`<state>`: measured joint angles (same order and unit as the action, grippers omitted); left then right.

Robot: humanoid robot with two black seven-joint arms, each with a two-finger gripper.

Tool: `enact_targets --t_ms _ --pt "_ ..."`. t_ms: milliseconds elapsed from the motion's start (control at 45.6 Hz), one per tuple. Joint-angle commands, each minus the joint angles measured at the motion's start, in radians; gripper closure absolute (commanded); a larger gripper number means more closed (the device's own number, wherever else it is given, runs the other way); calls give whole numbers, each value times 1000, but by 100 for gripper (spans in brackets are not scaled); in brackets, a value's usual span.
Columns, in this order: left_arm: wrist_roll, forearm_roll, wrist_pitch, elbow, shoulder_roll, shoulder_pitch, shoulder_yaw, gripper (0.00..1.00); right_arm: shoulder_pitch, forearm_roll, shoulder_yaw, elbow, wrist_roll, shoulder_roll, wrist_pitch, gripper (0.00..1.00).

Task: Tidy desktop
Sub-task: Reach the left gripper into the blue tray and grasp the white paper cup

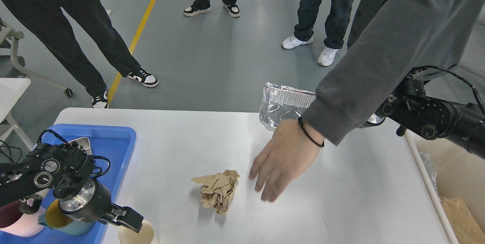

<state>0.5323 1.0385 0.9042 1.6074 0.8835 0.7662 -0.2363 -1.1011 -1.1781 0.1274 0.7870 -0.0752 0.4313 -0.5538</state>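
Note:
The white desktop (341,183) holds a crumpled brown paper ball (218,191) near its middle. A silver foil tray (282,104) hangs tilted above the far edge, at the end of my right arm (428,113). The right gripper itself is hidden behind a person's grey sleeve. That person's open hand (282,160) reaches down just right of the paper ball. My left gripper (130,221) is at the lower left, just above a cream cup (138,235). Its fingers look like one dark block.
A blue tray (113,149) at the left holds a teal mug (53,219), a pink cup (15,225) and a metal piece (85,143). A beige bin (454,183) stands at the right edge. Several people stand beyond the table. A small side table (11,88) is far left.

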Motion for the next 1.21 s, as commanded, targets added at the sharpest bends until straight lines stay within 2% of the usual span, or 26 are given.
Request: enact_targets --t_ms 0,416,680,789,921,986,1052,1184 --pt "0 20 -2 -23 -35 -15 0 5 4 0 1 4 0 4 0 100" --pt "0 90 -16 -46 -115 -30 2 13 6 0 1 12 0 12 0 100" --pt "0 115 -11 -50 -123 -38 3 31 7 0 1 15 2 24 0 100" --pt "-2 126 -5 -50 -123 -36 2 35 7 0 3 15 0 24 0 100" --pt "-2 126 -4 -49 -121 -39 2 48 9 0 3 17 2 24 0 100" --pt "-3 126 -4 -49 -121 -39 2 66 7 0 3 17 2 24 0 100" --pt "-5 126 4 -49 -121 -38 2 79 7 0 3 17 2 24 0 100" --pt "-5 126 13 -49 -120 -36 2 85 7 0 3 28 0 26 0 100"
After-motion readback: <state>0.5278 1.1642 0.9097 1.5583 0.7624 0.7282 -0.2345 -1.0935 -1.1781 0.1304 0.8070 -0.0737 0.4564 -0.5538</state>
